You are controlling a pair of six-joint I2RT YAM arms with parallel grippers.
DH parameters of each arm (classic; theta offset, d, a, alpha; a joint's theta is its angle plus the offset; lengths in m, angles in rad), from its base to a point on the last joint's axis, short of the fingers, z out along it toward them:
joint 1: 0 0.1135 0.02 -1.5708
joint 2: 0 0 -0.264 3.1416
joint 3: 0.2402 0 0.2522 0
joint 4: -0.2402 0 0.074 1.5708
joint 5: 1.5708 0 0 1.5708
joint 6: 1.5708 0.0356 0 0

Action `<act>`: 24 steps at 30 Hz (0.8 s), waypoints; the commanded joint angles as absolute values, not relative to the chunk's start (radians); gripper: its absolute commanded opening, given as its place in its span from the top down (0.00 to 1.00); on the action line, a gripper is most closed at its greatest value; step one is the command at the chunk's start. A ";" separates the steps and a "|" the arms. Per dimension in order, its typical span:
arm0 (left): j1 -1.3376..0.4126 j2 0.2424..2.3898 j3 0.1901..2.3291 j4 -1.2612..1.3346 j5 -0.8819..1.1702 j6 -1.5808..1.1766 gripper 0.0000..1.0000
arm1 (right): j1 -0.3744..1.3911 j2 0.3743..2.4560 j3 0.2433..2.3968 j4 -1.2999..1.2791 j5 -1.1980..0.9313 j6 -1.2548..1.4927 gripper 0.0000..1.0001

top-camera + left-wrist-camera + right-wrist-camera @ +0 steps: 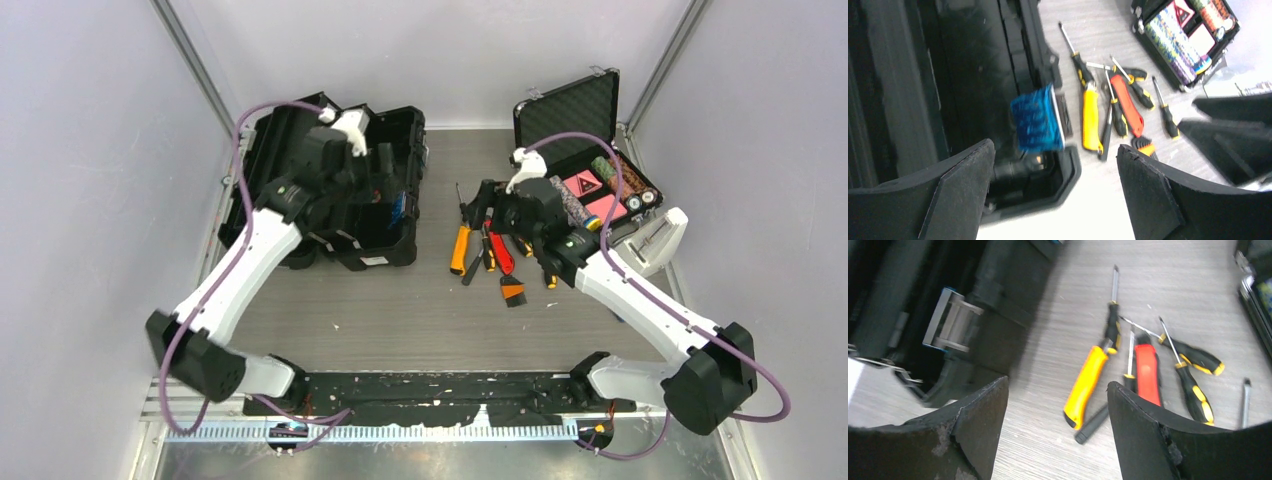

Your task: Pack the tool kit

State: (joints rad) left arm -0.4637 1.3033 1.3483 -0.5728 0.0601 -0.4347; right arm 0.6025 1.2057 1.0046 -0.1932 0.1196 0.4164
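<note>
The black toolbox (300,165) stands open at the left of the table. Above its front right corner hovers my left gripper (378,195), open and empty; in the left wrist view its gap (1055,195) frames that corner below a blue packet (1038,120). To the right lie loose hand tools: a yellow knife (459,250), a red tool (501,255), black-and-yellow screwdrivers (1193,375) and a brush. Over this pile hangs my right gripper (497,208), open, holding nothing. In the right wrist view its gap (1058,430) frames the yellow knife (1085,385).
A smaller foam-lined black case (600,170) with poker chips and cards stands open at the back right, close behind the right arm. Grey walls close in both sides. The toolbox's side latch (950,322) shows in the right wrist view.
</note>
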 commanded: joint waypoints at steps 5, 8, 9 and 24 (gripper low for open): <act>-0.483 1.772 1.818 -0.644 0.009 -0.333 0.12 | 0.570 1.173 0.835 -0.080 0.170 0.449 0.23; -0.483 1.908 1.948 -0.688 -0.036 -0.319 0.14 | 0.570 1.172 0.806 -0.043 0.150 0.450 0.23; -0.483 1.957 1.979 -0.692 -0.054 -0.314 0.14 | 0.570 1.172 0.789 -0.033 0.136 0.452 0.23; -0.476 2.212 2.211 -0.792 0.023 -0.322 0.53 | 0.570 1.216 0.713 0.166 0.020 0.392 0.24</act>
